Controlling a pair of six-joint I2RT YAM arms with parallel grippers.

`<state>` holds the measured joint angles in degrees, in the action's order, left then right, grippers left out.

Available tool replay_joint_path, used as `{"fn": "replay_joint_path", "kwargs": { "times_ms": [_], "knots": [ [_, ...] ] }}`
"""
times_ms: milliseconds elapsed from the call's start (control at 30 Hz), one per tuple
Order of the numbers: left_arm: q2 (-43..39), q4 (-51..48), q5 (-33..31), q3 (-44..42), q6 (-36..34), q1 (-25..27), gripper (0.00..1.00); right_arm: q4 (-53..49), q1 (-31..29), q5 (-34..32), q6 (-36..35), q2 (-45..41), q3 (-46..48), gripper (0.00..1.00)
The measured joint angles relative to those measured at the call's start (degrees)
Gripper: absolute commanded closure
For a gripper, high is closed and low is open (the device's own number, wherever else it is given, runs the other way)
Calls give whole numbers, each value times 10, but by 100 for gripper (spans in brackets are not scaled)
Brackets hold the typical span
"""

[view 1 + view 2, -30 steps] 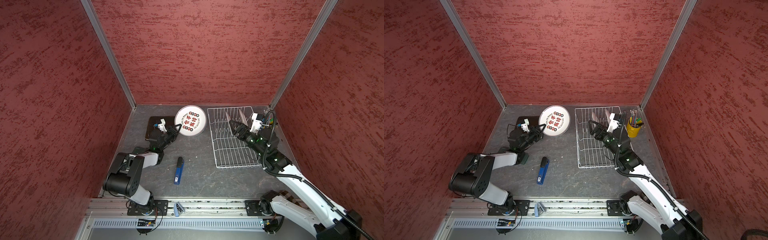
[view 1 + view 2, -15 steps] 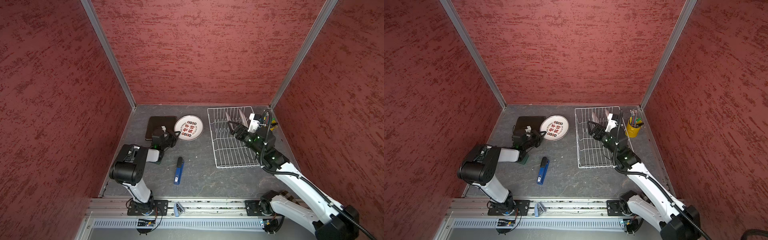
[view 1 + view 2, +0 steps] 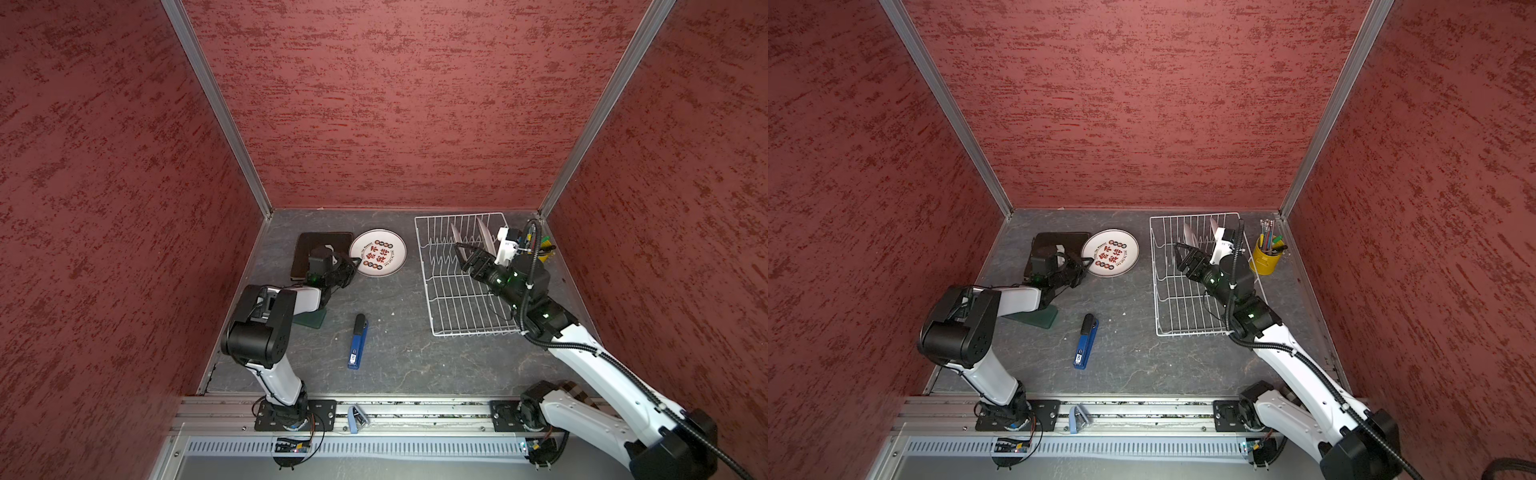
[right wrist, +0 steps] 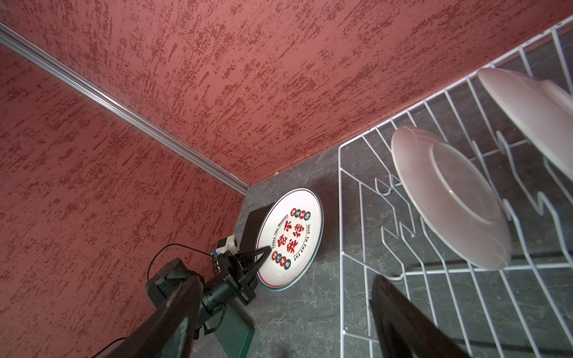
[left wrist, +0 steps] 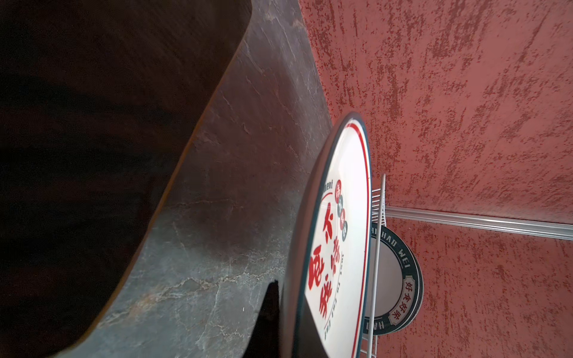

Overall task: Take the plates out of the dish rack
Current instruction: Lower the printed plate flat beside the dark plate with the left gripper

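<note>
In both top views: left gripper [image 3: 355, 261] pinched shut on lettered plate [image 3: 378, 253] at its 8 o'clock rim, plate at 9 o'clock of rack [image 3: 457, 307]; right gripper [image 3: 464, 255] spread wide, empty, over rack. Left wrist: plate rim beside dark finger [image 5: 269, 310]. Right wrist: white plate [image 4: 449, 198] on edge in rack, second plate [image 4: 533, 114] behind.

The round plate [image 3: 377, 253], tilted up a second ago, is now held lower over the table [image 3: 399, 345]; the left gripper [image 3: 355, 261] sank with it. The right gripper [image 3: 463, 257] edged deeper over the dish rack [image 3: 473, 333].
</note>
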<state>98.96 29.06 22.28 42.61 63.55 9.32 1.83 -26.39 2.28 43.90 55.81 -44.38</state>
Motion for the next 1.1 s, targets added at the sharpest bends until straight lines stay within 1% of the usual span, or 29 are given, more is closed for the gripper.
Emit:
{"fn": "replay_joint_path", "kwargs": {
  "times_ms": [200,467,733,1100],
  "knots": [
    [17,-34,-6,30,-11,14,100,-2,0,0,0,-1,0,13],
    [32,-85,-23,75,-44,32,100,-10,0,-1,0,-1,2,13],
    [77,-104,-33,94,-59,36,100,-15,0,-4,-2,-2,3,13],
    [97,-120,-33,116,-71,42,100,-31,1,-5,-2,-2,3,13]
  ]
}}
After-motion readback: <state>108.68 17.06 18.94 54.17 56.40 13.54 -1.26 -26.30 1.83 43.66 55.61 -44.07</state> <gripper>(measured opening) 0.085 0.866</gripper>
